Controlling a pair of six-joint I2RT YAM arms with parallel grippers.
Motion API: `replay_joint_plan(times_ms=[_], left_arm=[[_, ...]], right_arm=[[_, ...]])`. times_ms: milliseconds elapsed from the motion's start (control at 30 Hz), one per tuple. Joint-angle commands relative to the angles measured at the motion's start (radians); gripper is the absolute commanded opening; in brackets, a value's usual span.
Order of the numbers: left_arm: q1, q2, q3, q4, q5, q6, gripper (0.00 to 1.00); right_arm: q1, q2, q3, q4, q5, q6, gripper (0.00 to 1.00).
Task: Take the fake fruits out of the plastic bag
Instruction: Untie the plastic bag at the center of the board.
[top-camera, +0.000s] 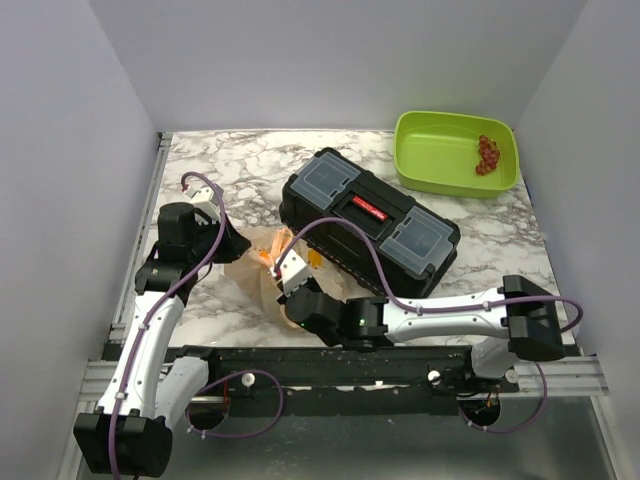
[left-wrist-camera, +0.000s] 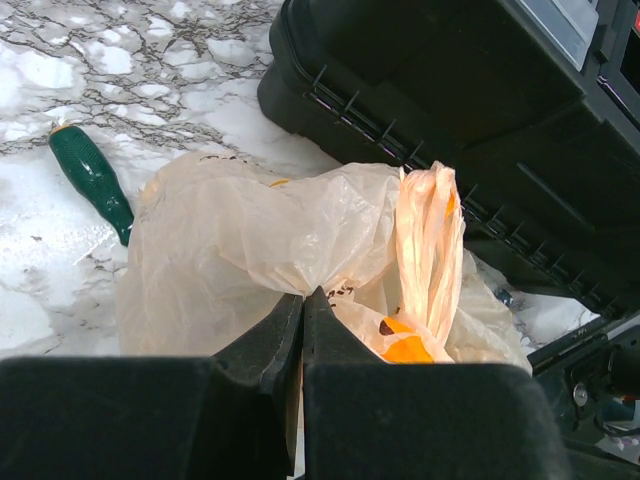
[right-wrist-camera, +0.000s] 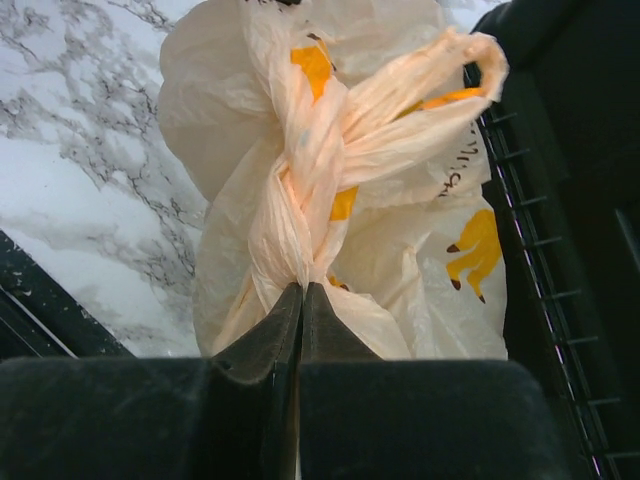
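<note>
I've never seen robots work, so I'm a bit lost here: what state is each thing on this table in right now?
Black toolbox: lid shut.
Plastic bag: handles twisted into a knot, closed, lying beside the toolbox.
Green tub: upright, holding red grapes.
Green-handled tool: lying flat on the marble table.
Left gripper: shut, pinching the bag.
Right gripper: shut on the knotted handles.

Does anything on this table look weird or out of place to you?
The plastic bag is tied shut with a twisted knot, and the right gripper pinches it just below that. Also, a green tool handle lies loose on the marble table beside the bag, unrelated to anything else in view.
</note>
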Motion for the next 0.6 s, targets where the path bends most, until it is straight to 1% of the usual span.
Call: replay_joint_plan(times_ms=[0, 233, 567], left_arm=[[0.014, -0.002, -0.003, 0.016, -0.021, -0.002, 0.00], [0.020, 0.014, 0.000, 0.014, -0.023, -0.007, 0.00], [0.020, 0.021, -0.001, 0.012, -0.019, -0.004, 0.00]], right_arm=[[0.007, -0.093, -0.077, 0.004, 0.018, 0.043, 0.01], [0.008, -0.239, -0.218, -0.015, -0.008, 0.125, 0.01], [0.008, -0.399, -0.333, -0.161, -0.015, 0.242, 0.01]])
